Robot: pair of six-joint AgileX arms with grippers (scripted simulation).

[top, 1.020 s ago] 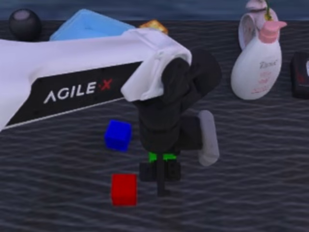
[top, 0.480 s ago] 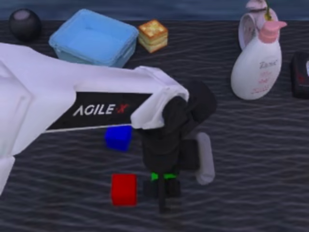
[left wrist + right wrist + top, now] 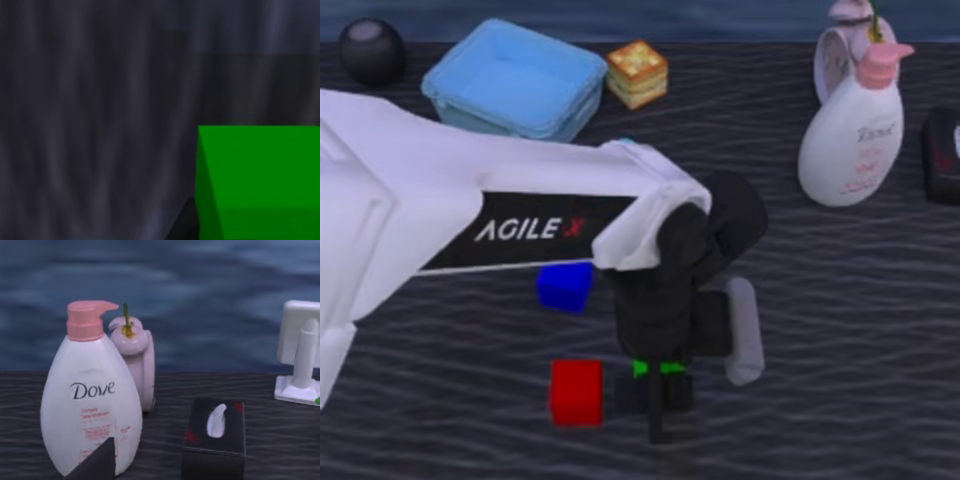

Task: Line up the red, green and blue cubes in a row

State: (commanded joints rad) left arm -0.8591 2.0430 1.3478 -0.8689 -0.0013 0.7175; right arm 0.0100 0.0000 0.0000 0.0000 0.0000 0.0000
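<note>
My left gripper (image 3: 655,392) reaches down near the table's front middle, shut on the green cube (image 3: 655,367). Only a thin green strip of that cube shows under the wrist in the top view. The left wrist view is filled at one side by the green cube (image 3: 260,180), with a dark fingertip (image 3: 186,225) pressed against its face. The red cube (image 3: 577,392) sits just left of the gripper, almost touching it. Behind the red cube, the blue cube (image 3: 565,285) is half covered by the arm. My right arm is parked outside the top view; a dark part of its gripper (image 3: 100,464) shows.
At the back left lie a light-blue open container (image 3: 515,78), an orange-and-cream block (image 3: 637,72) and a black ball (image 3: 370,50). At the back right stand a Dove bottle (image 3: 850,130) and a black tissue box (image 3: 942,155). A white stand (image 3: 300,355) appears in the right wrist view.
The left arm has carried the green cube toward the front edge and brought it level with the red cube. The container and block are uncovered. Over the last half second it barely moved.
</note>
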